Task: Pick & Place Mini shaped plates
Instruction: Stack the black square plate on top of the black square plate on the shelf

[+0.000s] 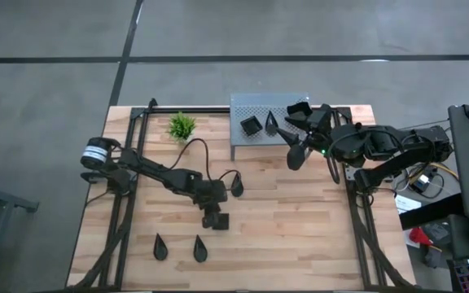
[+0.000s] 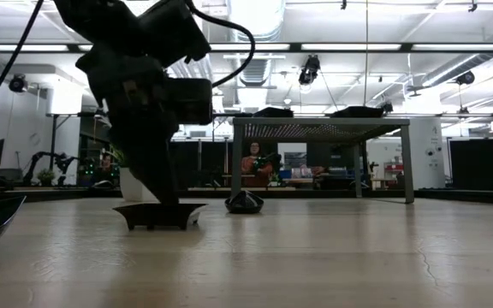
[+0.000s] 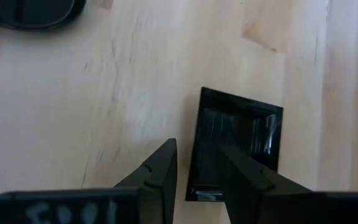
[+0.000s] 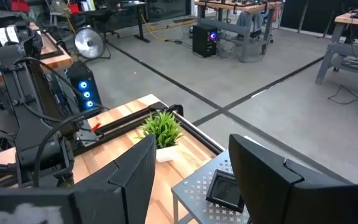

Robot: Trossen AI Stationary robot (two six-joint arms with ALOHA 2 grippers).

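Straddling glossy square plate (image 3: 238, 146) rim, left hand (image 3: 197, 177) partly open | wood table (image 1: 300, 220) | right hand (image 4: 191, 180) half open, empty

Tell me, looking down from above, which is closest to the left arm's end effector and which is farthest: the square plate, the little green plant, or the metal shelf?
From the left end effector:
1. Square plate, right at its fingertips, mid-table, with one finger over its rim.
2. Green plant, up at the table's far edge, left of the shelf.
3. Grey perforated shelf, far edge, to the right of the plant.
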